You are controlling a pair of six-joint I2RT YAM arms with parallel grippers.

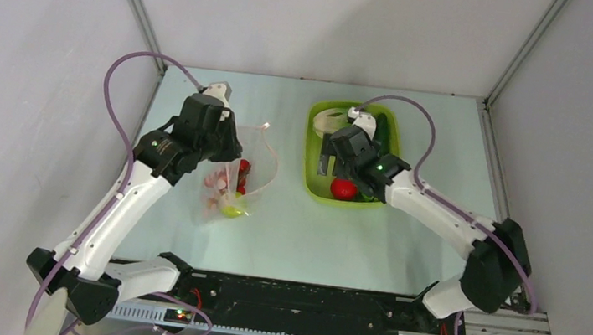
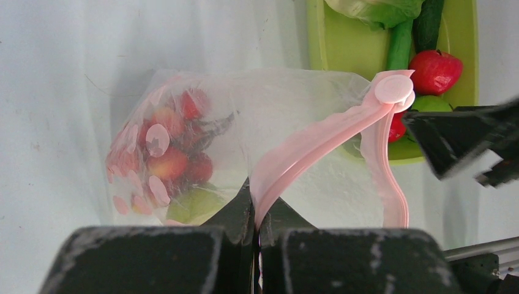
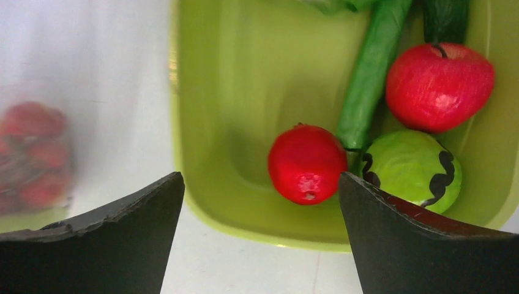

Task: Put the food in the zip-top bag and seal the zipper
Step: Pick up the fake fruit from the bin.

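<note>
I'm watching the left arm (image 1: 133, 199) reaching from its base toward 1 o'clock, with its wrist bending down over the bag (image 2: 287, 110). Its jaws are clamping together on the pink zipper (image 2: 318, 138), which is rising from between them toward 2 o'clock and ending in a round pink tab (image 2: 395, 89). The two lips of the strip are standing apart there, so the mouth is gaping.

The right arm (image 1: 440, 213) is stretching toward 10 o'clock, its wrist hanging over the near left corner of the green tray (image 3: 245, 73). Its jaws are spread wide and holding nothing.

The bag is lying on the bench (image 1: 327, 238) at 9 o'clock from the tray. It is holding red cherry pieces (image 2: 177, 159) and a yellow-green pear (image 2: 193, 205).

The tray is holding a small tomato (image 3: 306, 162), a bigger apple (image 3: 437, 86), a round green piece (image 3: 413, 171), a long green stalk (image 3: 370, 73) and the lettuce (image 1: 330, 121) at its far end.
</note>
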